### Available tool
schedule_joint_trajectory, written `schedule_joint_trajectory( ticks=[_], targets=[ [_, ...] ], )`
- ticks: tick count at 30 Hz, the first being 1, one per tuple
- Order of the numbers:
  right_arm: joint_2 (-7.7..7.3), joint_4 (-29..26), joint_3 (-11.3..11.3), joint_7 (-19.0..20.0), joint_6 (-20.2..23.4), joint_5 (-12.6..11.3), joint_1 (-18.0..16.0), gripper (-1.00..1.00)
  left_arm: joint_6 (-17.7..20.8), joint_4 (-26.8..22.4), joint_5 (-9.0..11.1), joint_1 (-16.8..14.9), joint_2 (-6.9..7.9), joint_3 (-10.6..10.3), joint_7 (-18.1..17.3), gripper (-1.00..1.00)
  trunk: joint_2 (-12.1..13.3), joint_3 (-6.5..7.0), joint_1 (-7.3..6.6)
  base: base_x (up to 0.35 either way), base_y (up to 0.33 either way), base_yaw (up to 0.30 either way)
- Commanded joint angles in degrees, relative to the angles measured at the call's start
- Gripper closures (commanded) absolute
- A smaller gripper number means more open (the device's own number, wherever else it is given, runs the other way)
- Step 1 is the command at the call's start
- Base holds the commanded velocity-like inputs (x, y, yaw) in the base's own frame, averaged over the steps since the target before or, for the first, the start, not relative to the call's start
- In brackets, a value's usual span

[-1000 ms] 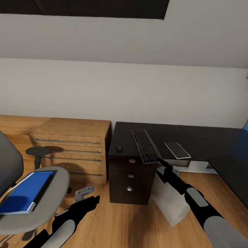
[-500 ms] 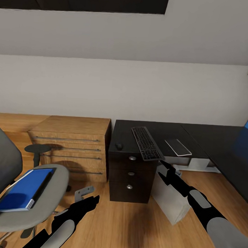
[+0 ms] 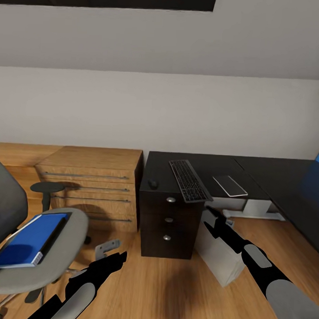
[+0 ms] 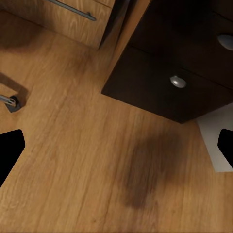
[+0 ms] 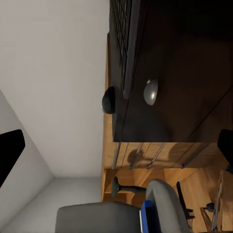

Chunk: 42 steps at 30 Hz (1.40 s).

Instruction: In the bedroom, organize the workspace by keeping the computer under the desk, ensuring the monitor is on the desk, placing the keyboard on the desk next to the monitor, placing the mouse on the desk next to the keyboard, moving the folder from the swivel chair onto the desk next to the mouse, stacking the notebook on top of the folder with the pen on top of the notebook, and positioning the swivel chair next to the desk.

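At the far left the grey swivel chair (image 3: 44,247) carries the blue folder (image 3: 30,239) flat on its seat. The left hand (image 3: 115,259) hangs low over the wooden floor (image 3: 172,290), fingers spread apart and holding nothing. Behind it stands a wooden chest (image 3: 93,184). Next comes the black bench (image 3: 196,163), with the mouse (image 3: 153,183) near its left edge and the keyboard (image 3: 189,180) just beside it, overhanging the front. The right hand (image 3: 212,213) hovers just below the keyboard's near end, fingers apart and empty, above the light-grey computer (image 3: 220,257) on the floor.
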Motion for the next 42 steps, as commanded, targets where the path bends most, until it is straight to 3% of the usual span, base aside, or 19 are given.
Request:
schedule_joint_trajectory(
  ticks=[1, 9, 19, 24, 28, 42],
  targets=[
    [-0.06, 0.1, 0.3, 0.2, 0.1, -0.4, -0.1, -1.0, 0.1, 0.0, 0.2, -0.1, 0.04, -0.1, 0.4, -1.0, -0.4, -0.24, 0.22, 0.0, 0.0, 0.0],
    [-0.06, 0.1, 0.3, 0.2, 0.1, -0.4, -0.1, -1.0, 0.1, 0.0, 0.4, -0.1, -0.02, -0.1, 0.4, -1.0, -3.7, -1.68, 1.98, 0.0, 0.0, 0.0],
    [-0.06, 0.1, 0.3, 0.2, 0.1, -0.4, -0.1, -1.0, 0.2, 0.5, 0.3, -0.1, -0.13, -0.2, 0.4, -1.0, -3.7, -1.68, 1.98, 0.0, 0.0, 0.0],
    [-0.06, 0.1, 0.3, 0.2, -0.2, -0.4, -0.1, -1.0, 0.3, 0.6, 0.0, -0.1, -0.06, -3.4, 0.3, -1.0, -3.7, -1.68, 1.98, 0.123, -0.013, 0.0],
    [-0.06, 0.1, 0.3, 0.1, -0.4, -0.4, -0.1, -1.0, 0.2, 0.6, -0.1, -0.1, -0.05, -4.2, 0.4, -1.0, -3.7, -1.68, 1.98, 0.073, -0.005, 0.0],
    [0.12, 0.1, 0.4, 0.0, -1.6, -0.4, -0.1, -1.0, 0.2, 0.6, -0.1, -0.1, -0.05, -4.4, 0.4, -1.0, -3.7, -1.68, 1.98, 0.12, 0.0, 0.0]
  ],
)
